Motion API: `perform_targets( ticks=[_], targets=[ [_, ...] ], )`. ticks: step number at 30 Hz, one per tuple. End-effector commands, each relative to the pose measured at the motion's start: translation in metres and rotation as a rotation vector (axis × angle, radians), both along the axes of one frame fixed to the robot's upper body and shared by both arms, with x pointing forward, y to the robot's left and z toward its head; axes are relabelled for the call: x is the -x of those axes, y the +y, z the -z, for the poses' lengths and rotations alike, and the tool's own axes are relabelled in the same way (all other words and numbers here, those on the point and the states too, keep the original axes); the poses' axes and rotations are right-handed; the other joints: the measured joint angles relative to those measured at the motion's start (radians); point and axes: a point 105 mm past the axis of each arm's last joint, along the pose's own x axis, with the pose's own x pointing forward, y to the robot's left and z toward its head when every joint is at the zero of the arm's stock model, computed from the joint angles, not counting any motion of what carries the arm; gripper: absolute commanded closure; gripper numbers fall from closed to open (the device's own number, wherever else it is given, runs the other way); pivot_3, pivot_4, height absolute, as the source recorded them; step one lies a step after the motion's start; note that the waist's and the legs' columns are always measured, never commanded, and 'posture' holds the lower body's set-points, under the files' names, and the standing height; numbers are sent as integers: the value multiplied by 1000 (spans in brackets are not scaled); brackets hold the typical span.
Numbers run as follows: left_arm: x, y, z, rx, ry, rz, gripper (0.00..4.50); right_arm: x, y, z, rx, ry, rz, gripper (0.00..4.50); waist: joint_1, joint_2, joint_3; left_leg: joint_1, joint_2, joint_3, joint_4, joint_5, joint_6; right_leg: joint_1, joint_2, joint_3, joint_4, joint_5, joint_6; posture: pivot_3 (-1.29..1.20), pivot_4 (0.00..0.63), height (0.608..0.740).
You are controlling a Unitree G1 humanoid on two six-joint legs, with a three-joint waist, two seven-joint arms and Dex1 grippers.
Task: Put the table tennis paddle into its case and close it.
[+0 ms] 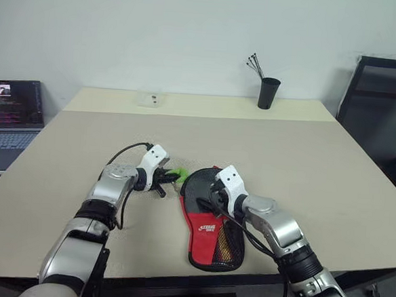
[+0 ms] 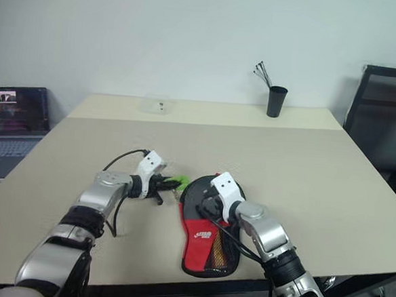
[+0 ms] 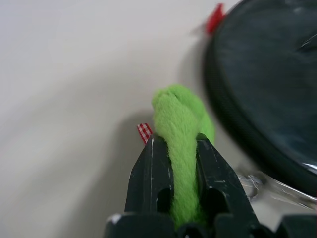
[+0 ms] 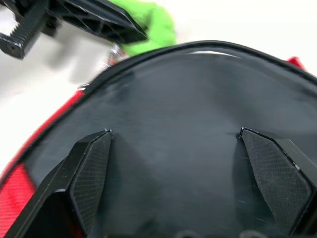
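1 case [image 1: 210, 224]: round end away, narrow end nearest.

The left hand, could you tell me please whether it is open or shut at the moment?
Shut. In the left wrist view the left hand has both black fingers pressed against a fuzzy green object, beside the case.

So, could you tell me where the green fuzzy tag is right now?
The green fuzzy tag is clamped in the left pincer, just left of the case's far end.
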Motion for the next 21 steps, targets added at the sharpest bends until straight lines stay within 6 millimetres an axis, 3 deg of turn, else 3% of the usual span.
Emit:
perform_targets(
  ticks=[1, 8, 12, 21],
  targets=[
    [-21, 7, -19, -108, -117, -81, 4399, -3, -16, 21, 58, 66, 63, 0, 0, 0, 0, 0, 0, 0, 0, 0, 0, 0, 0, 0, 0, 0, 0, 0, 150, 740],
    [-42, -34, -39, -156, -223, -90, 4399, 2, -18, 30, 75, 91, 51, 0, 1, -1, -1, 0, 0, 0, 1, 1, 1, 1, 0, 0, 0, 2, 1, 0, 150, 740],
    [-43, -60, -41, -198, -240, -27, 4399, 6, -17, 33, 80, 100, 46, 0, 0, -1, -1, -1, -1, 1, 0, 1, 1, 0, 0, 1, -2, 2, 1, 0, 150, 740],
    [-40, -91, -34, -299, -277, 71, 4400, 17, -12, 42, 80, 133, 33, 0, 0, -1, -1, -1, -1, 1, 0, 1, 1, 0, -1, 0, -2, 2, 1, 0, 150, 740]
  ],
)
